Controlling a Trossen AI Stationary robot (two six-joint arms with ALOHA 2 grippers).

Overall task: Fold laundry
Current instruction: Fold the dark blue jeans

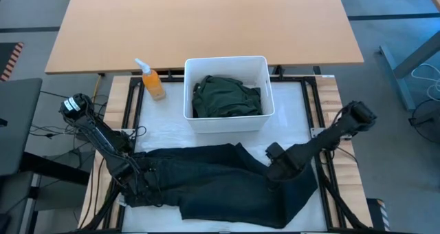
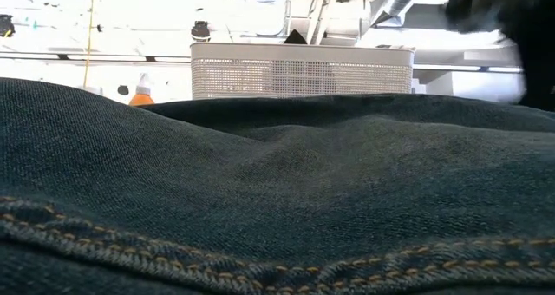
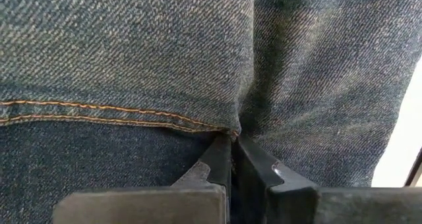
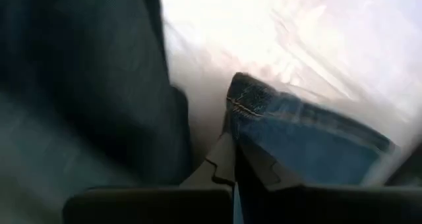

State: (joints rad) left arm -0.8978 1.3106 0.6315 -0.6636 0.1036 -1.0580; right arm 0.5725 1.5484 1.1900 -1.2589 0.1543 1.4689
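Both grippers, left (image 1: 130, 173) and right (image 1: 275, 171), are clamped on long dark denim trousers (image 1: 220, 182) spread beneath them; folding has barely begun, with a dark green garment (image 1: 227, 96) left in the white plastic bin (image 1: 227, 124) beyond.

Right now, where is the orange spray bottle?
In the high view the orange spray bottle lies at the table's far left, just left of the white bin, beyond the trousers.
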